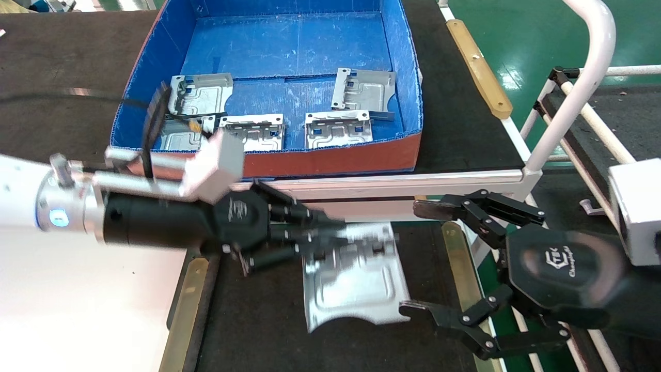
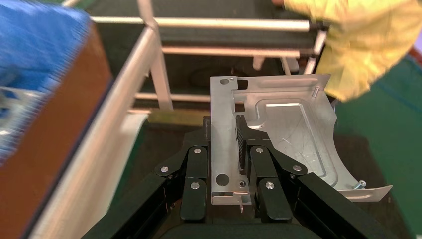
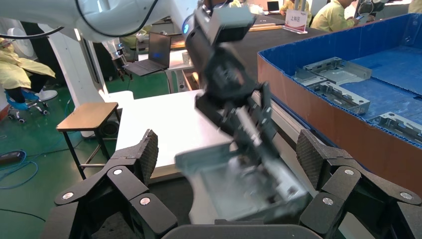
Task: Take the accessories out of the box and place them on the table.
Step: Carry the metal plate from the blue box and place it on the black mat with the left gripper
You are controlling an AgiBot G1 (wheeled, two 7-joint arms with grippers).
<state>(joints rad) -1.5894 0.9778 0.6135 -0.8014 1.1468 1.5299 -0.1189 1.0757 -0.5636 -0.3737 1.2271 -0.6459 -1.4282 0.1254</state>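
Note:
My left gripper (image 1: 330,232) is shut on the edge of a silver accessory plate (image 1: 356,279) and holds it well above the black-matted table (image 1: 258,320). The plate does not touch the mat. The left wrist view shows the fingers (image 2: 242,137) clamped on the plate's bent flange (image 2: 288,124). My right gripper (image 1: 413,258) is open and empty just right of the plate. It frames the plate (image 3: 239,184) in the right wrist view. The blue box (image 1: 335,155) with its orange-red front wall stands behind, holding several more plates (image 1: 338,129).
The box sits on a longer black bench with a white front rail (image 1: 403,181). Brass strips (image 1: 188,289) run along the table's sides. A white tubular frame (image 1: 568,103) stands at the right. A person in yellow (image 2: 358,40) is beyond the table.

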